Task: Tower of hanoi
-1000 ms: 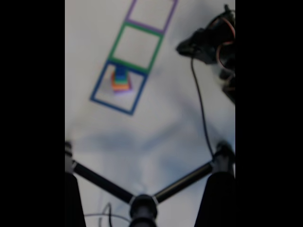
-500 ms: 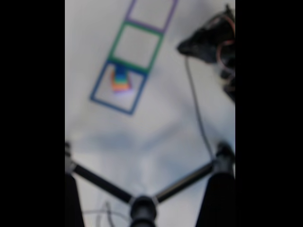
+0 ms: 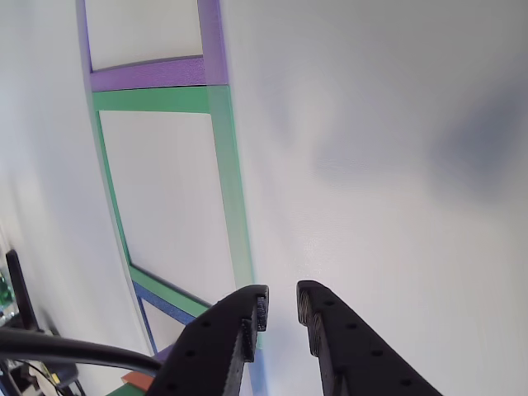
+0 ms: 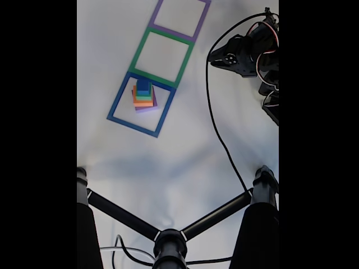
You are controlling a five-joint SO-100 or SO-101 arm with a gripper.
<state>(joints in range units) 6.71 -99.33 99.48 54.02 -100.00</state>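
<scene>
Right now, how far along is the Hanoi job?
Nothing looks done: the stack sits whole in the blue square, blue cube on top. The green square and purple square hold no blocks. The tool holds nothing, its tips slightly apart above the table. Every move is left.

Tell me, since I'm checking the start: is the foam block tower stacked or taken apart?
Stacked: the small blue cube tops green, orange and purple blocks, inside the blue tape square.
</scene>
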